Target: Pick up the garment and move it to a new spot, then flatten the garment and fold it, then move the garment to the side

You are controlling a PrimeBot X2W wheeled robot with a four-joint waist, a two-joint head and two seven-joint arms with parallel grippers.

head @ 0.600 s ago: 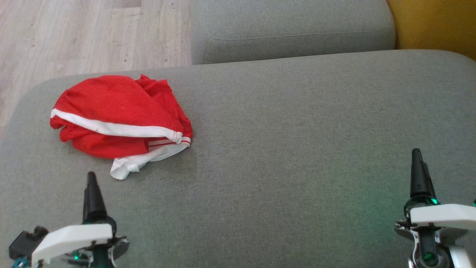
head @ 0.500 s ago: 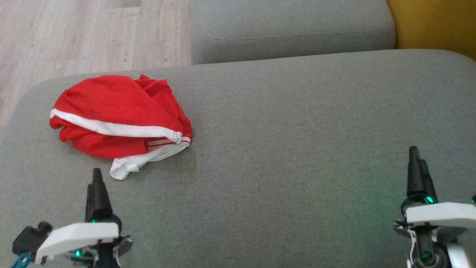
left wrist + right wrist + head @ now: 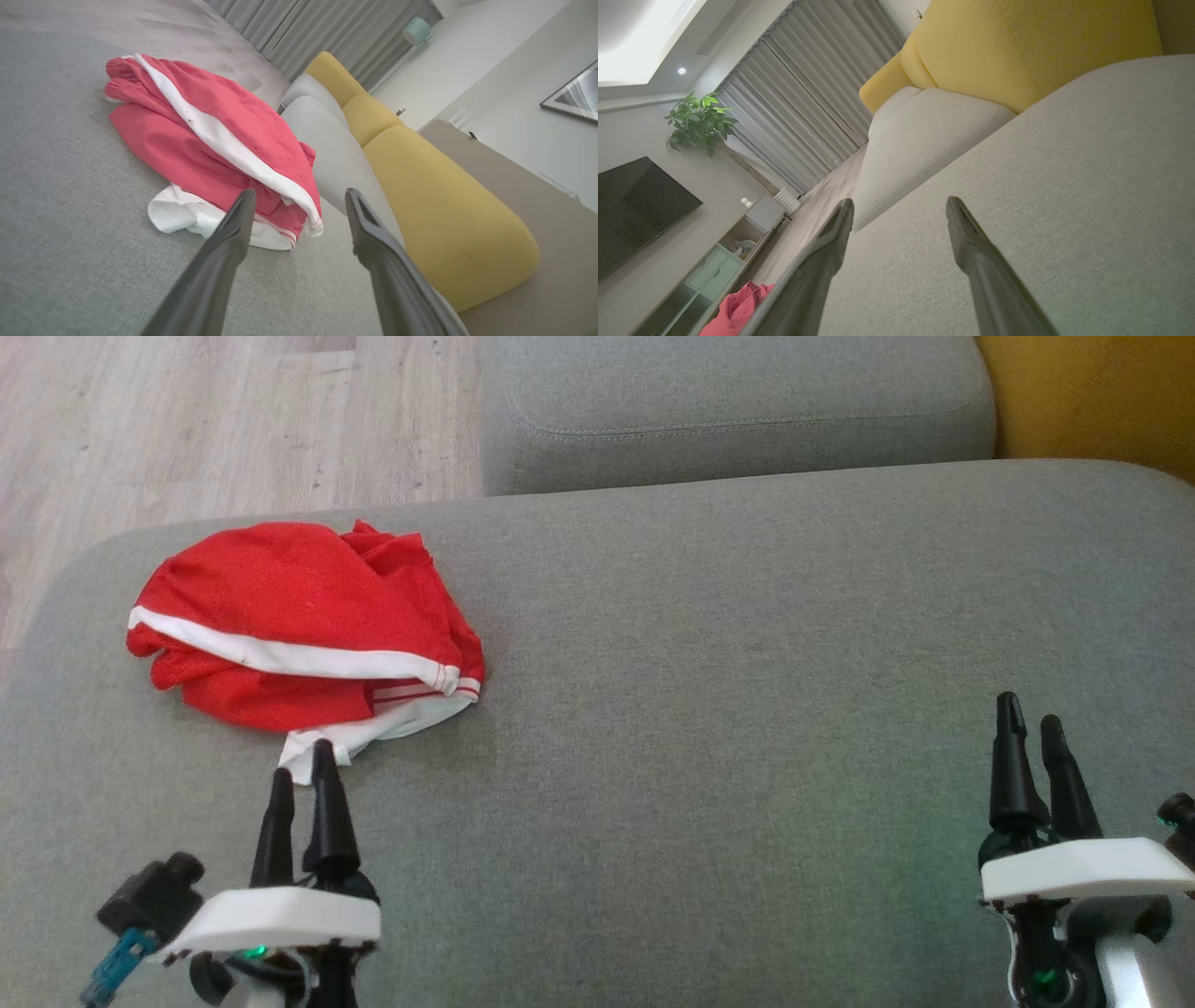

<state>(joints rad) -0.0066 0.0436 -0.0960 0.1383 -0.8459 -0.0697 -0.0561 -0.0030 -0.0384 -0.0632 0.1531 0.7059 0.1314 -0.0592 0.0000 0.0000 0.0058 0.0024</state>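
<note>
The garment (image 3: 299, 625) is a crumpled red piece with white stripes and a white band, lying on the left part of the grey sofa cushion (image 3: 728, 709). My left gripper (image 3: 301, 758) is open, its fingertips just short of the garment's white lower edge, holding nothing. In the left wrist view the garment (image 3: 210, 140) lies just beyond the left gripper (image 3: 300, 197), whose fingers are spread apart. My right gripper (image 3: 1029, 709) stands open over bare cushion at the lower right, far from the garment. The right wrist view shows the right gripper (image 3: 900, 204) open and a bit of the garment (image 3: 738, 310) at the lower left.
A second grey cushion (image 3: 738, 401) lies behind the first one. Yellow sofa cushions (image 3: 434, 186) rise at the right. Wooden floor (image 3: 187, 420) lies past the cushion's far left edge. A TV (image 3: 635, 210), a cabinet and a plant stand across the room.
My left gripper has moved forward and to the right, up to the garment's white edge. The right gripper has shifted slightly forward and turned. The garment has not moved.
</note>
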